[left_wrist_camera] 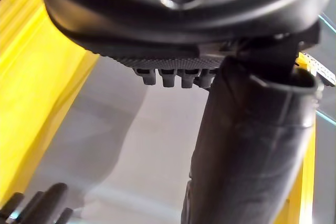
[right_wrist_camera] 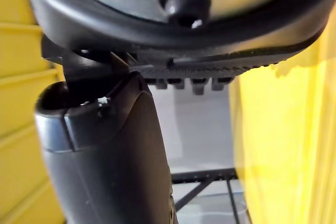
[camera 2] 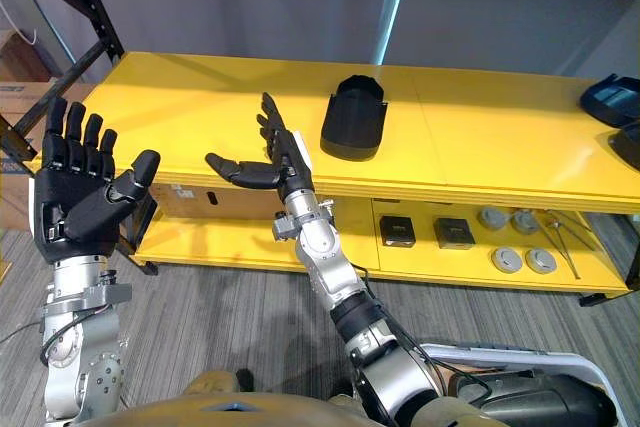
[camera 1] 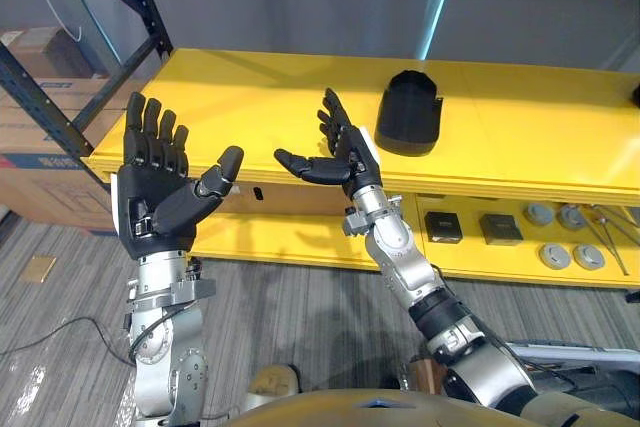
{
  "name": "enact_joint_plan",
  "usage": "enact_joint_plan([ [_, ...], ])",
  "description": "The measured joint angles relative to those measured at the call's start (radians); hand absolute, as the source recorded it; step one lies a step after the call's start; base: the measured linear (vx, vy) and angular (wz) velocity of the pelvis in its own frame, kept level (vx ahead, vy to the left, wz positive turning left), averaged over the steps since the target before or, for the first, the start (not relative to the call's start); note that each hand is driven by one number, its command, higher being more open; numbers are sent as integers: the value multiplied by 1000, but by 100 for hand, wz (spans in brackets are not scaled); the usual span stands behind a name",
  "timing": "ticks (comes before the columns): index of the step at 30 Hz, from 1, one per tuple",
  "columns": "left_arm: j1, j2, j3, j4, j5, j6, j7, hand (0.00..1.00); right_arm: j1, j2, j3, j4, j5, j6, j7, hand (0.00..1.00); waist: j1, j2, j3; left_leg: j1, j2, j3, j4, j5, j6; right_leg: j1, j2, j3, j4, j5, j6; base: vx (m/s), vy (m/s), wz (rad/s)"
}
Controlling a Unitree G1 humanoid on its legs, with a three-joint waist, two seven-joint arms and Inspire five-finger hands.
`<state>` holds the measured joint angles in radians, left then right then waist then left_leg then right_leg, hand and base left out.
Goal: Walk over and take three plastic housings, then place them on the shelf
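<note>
A black plastic housing (camera 1: 410, 112) lies on the top of the yellow shelf unit (camera 1: 250, 97), right of centre. Another dark housing (camera 2: 615, 102) sits at the shelf top's far right edge. My left hand (camera 1: 152, 182) is raised in front of the shelf's left end, palm towards me, fingers straight and spread, holding nothing. My right hand (camera 1: 340, 152) is held up near the shelf's front edge, left of the black housing, fingers straight and thumb out, empty. Both thumbs loom large in the wrist views: the left hand's (left_wrist_camera: 247, 145) and the right hand's (right_wrist_camera: 110, 161).
The lower shelf level holds two small black boxes (camera 1: 442, 226), several grey round parts (camera 1: 555, 255) and thin metal tools (camera 1: 610, 237). A dark steel rack (camera 1: 110, 57) and cardboard boxes (camera 1: 45, 137) stand at the left. Grey floor (camera 1: 300, 307) lies before the shelf.
</note>
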<state>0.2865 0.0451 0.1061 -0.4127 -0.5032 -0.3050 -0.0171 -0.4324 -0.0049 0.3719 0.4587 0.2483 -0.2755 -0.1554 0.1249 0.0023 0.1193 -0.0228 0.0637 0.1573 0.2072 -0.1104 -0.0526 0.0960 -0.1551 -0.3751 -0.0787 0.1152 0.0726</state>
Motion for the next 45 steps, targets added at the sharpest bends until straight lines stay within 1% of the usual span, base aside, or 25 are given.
enact_joint_plan([
  [3, 0, 0, -27, 0, -2, 0, -1, 100, -22, 6, -20, 61, -2, 23, -62, 100, 9, 1, 0, 0, 1, -3, 4, 0, 0, 2, 1, -1, 0, 1, 1, 0, 0, 0],
  [7, 0, 0, -52, 0, -3, 0, -6, 100, -50, 8, -60, 103, -8, 37, -140, 100, 10, 2, 1, 0, 1, -2, 6, -2, -1, 3, 0, -1, 0, 0, 0, -8, 6, 0],
  [13, 0, 0, -75, 0, -41, 0, -14, 100, -117, -1, -159, 163, -46, 56, -269, 100, 9, 17, 12, -2, 3, -2, 15, -7, -2, 6, 1, -1, 0, -5, -8, -45, 15, 0],
  [16, 0, 0, -90, 0, -50, 0, -16, 100, -129, -3, -167, 165, -47, 73, -298, 100, 9, 23, 22, -3, 4, 0, 15, -7, -2, 4, 1, 0, 0, -5, -8, -14, 4, 0],
  [19, 0, 0, -102, 0, -76, 0, -20, 100, -129, -3, -166, 166, -49, 89, -314, 100, 9, 24, 23, -5, 5, 2, 14, -7, -2, 0, 2, 2, 0, -5, -8, 0, 4, -1],
  [20, 0, 0, -101, 0, -86, -1, -21, 100, -129, -1, -166, 167, -50, 95, -316, 100, 8, 24, 24, -5, 6, 4, 14, -7, -2, -1, 3, 3, 0, -2, -3, 0, 0, 0],
  [24, 0, 0, -101, 8, -88, -2, -27, 100, -129, -5, -168, 171, -84, 95, -321, 100, 8, 23, 27, -4, 6, 5, 13, -7, -2, 0, 3, 3, 0, -1, -2, 0, 0, 0],
  [35, 0, 0, -103, 16, -88, -2, -38, 100, -129, -5, -184, 177, -88, 94, -338, 100, 7, 22, 33, 1, 5, 10, 1, -6, -1, -1, 1, 3, 0, -4, -6, 0, 0, 0],
  [39, -1, 0, -104, 17, -88, -2, -38, 100, -129, -10, -186, 177, -122, 93, -346, 100, 7, 23, 53, 15, 4, 13, -3, -4, -1, 10, 0, 5, 0, -4, -5, 0, 0, 0],
  [45, -1, 1, -132, 18, -88, -2, -39, 100, -130, -19, -186, 178, -124, 92, -357, 100, 7, 21, 55, 15, 4, 13, -4, -4, -1, 9, 0, 5, 0, -3, -3, 0, 0, 0],
])
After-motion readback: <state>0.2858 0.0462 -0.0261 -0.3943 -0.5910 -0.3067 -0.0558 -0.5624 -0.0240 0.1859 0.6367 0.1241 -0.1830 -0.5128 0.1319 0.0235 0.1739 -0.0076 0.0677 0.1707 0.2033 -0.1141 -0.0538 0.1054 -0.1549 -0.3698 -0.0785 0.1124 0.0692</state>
